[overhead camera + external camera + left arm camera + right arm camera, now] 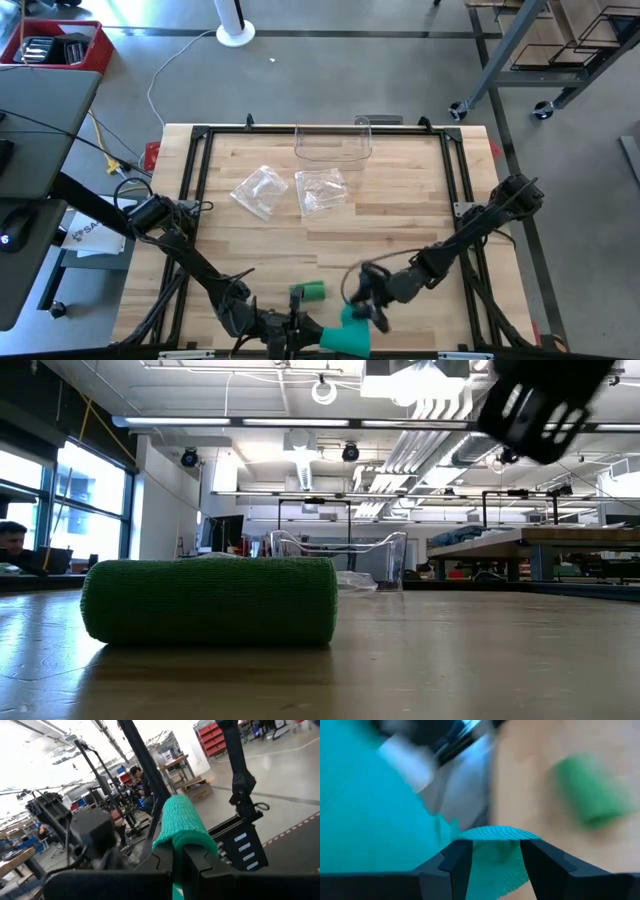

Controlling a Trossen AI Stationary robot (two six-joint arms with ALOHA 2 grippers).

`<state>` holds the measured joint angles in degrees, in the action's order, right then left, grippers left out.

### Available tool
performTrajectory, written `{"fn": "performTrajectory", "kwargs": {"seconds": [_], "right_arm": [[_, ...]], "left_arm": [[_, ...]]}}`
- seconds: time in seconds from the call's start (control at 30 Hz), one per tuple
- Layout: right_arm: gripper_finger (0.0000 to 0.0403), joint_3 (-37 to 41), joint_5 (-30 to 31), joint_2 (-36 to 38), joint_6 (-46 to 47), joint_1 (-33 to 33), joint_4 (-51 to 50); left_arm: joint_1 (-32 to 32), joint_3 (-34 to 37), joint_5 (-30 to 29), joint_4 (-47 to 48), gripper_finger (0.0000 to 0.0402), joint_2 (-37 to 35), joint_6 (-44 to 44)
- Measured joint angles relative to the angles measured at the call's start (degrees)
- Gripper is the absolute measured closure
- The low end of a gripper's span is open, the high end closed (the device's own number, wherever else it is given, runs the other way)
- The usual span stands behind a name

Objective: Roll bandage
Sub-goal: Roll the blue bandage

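Observation:
A teal bandage (350,338) hangs above the table's near edge, and my left gripper (179,852) is shut on it. My left gripper (305,325) reaches in from the left. My right gripper (372,305) comes from the right and stands open. Its fingers sit on either side of a teal edge of the bandage (495,837). A green bandage roll (310,292) lies on its side on the wood just beyond them, and the low view shows the same green roll (210,600). My left gripper pinches the teal bandage between its two fingers at the wad's lower part (181,842). The thick rolled end (182,817) sticks out past the fingertips. My right gripper has the teal edge (495,837) between its fingers; whether they touch it, I cannot tell.
A clear plastic container (333,145) stands at the table's far edge. Two clear plastic bags (260,190) (322,190) lie in front of it. Bare wood stretches between those and the green roll. Black rails frame the table (190,200).

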<state>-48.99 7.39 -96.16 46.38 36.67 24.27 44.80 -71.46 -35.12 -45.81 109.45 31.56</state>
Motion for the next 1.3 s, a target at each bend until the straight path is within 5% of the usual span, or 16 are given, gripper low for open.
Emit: {"fn": "performTrajectory", "kwargs": {"seconds": [0.07, 0.2, 0.4, 0.53, 0.63, 0.77, 1.07, 1.3], "right_arm": [[0.0240, 0.00, -4.60, 0.00, -3.49, 0.36, 2.71], [0.0240, 0.00, -2.25, 0.00, -11.08, 0.84, 9.39], [0.0240, -0.04, 20.86, 0.02, -2.26, 0.25, 11.90], [0.0240, -0.04, 4.37, 0.02, 2.51, -1.66, 9.89], [0.0240, -0.04, 7.04, 0.02, 2.83, -1.64, 8.84], [0.0240, -0.04, -3.66, 0.02, 0.14, -2.51, 11.40], [0.0240, -0.04, -1.72, 0.02, -6.36, -3.58, 11.30], [0.0240, -0.04, -3.75, 0.31, -2.62, -6.58, 5.74]], "left_arm": [[-0.20, 0.00, -1.06, 0.89, 0.0401, 0.00, -0.07], [-1.03, 0.00, -1.65, 3.89, 0.0401, 0.00, -2.98], [-1.33, -0.02, -1.57, 5.08, 0.0401, 0.02, -4.47], [-1.31, -0.02, -1.54, 4.91, 0.0401, 0.02, -4.47], [-1.33, -0.02, -1.47, 5.10, 0.0401, 0.02, -4.47], [-1.29, -0.02, -1.18, 5.35, 0.0401, 0.02, -4.49], [-1.27, -0.01, -1.08, 5.65, 0.0401, 0.02, -4.55], [-1.27, -0.02, -1.03, 5.71, 0.0401, 0.02, -5.62]]}}
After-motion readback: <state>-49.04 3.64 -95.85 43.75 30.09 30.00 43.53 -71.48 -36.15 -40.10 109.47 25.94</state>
